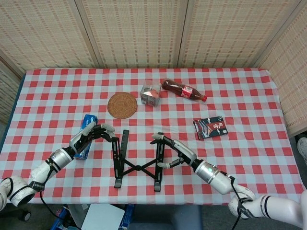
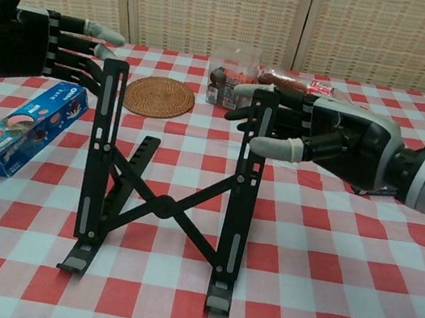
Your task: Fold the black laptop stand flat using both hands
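A black laptop stand (image 2: pixel 163 200), still unfolded, stands near the front middle of a table with a red-and-white checked cloth (image 1: pixel 249 115). The left hand (image 2: pixel 29 34), fingers spread wide, sits against the stand's left rail; the right hand (image 2: pixel 315 131), fingers apart, flanks the right rail. Left lies a blue Oreo box (image 2: pixel 26 128). Farther back are a round woven coaster (image 1: pixel 122 105), a clear plastic box (image 1: pixel 150 95) and a lying cola bottle (image 1: pixel 183 90). A dark packet (image 1: pixel 210 127) lies right; its writing is unreadable. Woven screens (image 1: pixel 144 28) stand behind.
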Tool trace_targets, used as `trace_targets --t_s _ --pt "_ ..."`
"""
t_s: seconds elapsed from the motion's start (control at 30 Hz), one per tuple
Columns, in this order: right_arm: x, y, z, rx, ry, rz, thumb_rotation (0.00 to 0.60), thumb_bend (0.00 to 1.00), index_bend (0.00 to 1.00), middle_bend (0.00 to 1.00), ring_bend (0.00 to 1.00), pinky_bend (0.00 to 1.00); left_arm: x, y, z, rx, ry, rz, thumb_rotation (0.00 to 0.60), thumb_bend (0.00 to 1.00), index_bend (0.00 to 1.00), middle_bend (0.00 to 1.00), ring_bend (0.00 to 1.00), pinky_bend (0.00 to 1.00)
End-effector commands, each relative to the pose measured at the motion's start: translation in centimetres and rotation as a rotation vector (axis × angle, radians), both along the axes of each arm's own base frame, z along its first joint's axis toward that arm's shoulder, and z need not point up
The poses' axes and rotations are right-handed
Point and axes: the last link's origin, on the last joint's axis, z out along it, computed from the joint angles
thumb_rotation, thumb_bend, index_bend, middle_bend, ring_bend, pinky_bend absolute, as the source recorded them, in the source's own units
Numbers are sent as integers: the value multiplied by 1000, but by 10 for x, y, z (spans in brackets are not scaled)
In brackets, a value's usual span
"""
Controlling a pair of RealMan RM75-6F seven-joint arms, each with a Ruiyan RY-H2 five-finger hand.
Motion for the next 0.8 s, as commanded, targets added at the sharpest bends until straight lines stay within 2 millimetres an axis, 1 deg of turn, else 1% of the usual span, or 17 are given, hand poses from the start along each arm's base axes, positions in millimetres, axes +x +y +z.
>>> trace_targets --t_s 0.03,0.23,0.47,0.57,0.8 --pt "-4 12 8 8 -6 34 600 192 123 204 122 85 -6 -19 13 -3 4 -34 70 169 324 413 425 360" --pt "-4 30 18 14 -23 92 600 192 123 203 122 85 -9 -44 30 4 9 -85 86 170 327 414 425 361" --pt "2 46 24 29 -48 139 600 192 123 204 122 85 -15 -68 40 12 30 -123 87 170 332 414 425 361" --pt "3 49 24 33 -51 145 600 192 123 203 122 86 -17 -75 41 16 34 -128 91 169 333 414 425 361" --pt "-1 44 17 32 -59 115 600 192 123 203 122 85 -18 -84 42 10 57 -150 107 170 335 414 425 361"
